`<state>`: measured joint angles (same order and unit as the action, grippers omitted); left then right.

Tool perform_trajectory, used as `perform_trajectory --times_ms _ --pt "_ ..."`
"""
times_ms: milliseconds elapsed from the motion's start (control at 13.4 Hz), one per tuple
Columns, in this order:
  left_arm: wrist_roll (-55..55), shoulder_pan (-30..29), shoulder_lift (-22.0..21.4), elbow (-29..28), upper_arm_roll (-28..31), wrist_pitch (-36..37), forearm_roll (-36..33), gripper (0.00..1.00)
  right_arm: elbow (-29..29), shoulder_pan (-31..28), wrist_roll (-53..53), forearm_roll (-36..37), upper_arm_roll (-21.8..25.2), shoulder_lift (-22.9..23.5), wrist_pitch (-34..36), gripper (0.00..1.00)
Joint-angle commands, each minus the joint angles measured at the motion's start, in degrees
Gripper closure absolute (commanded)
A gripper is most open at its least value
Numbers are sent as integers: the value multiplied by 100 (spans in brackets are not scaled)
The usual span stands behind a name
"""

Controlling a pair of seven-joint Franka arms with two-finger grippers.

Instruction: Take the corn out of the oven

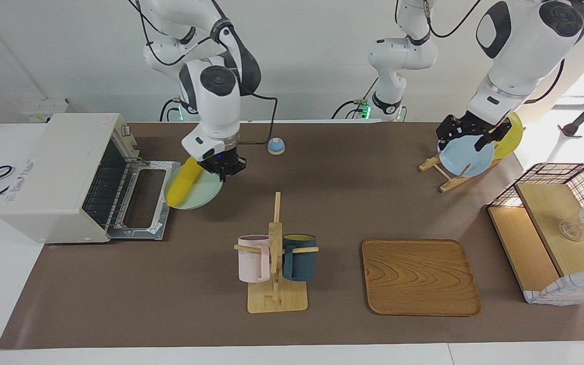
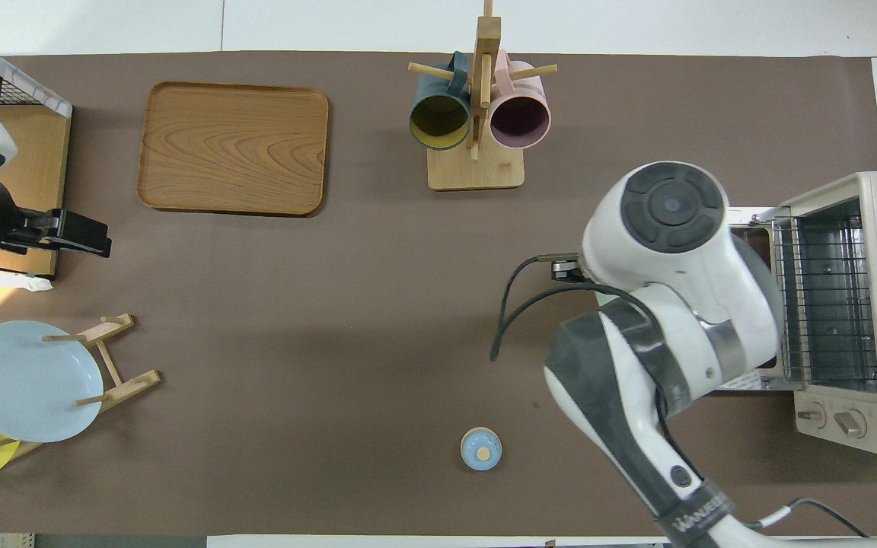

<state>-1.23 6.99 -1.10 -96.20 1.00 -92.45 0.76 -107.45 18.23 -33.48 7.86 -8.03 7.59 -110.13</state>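
Corn [image 1: 182, 182] lies on green plate [image 1: 202, 194] in front of open oven [image 1: 64, 175] | right gripper [image 1: 222, 167] low at its upper end, grip cannot be told | step: carry; next: set down, let go | left gripper [image 1: 467, 133] waits over plate rack [image 1: 446, 175].

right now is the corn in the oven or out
Out. The corn lies on a pale green plate in front of the oven, whose door hangs open; the right gripper is at its upper end.

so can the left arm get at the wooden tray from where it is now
Probably yes: the wooden tray lies bare on the table, nothing on it, and the left gripper hangs over the table beside the wire basket, with nothing between.
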Motion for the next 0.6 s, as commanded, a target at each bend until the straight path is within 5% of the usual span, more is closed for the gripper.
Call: perform_trajectory --times_ms 0,223,521 --pt "-26 -31 -92 -83 -13 -63 -85 0 994 573 -980 -74 3 854 281 100" --pt "-26 -31 -92 -83 -13 -63 -93 0 1859 1313 -2502 -30 -5 1928 46 100" --pt "-26 -31 -92 -83 -13 -63 -85 0 1264 1385 -2584 -361 -14 1992 -1226 100"
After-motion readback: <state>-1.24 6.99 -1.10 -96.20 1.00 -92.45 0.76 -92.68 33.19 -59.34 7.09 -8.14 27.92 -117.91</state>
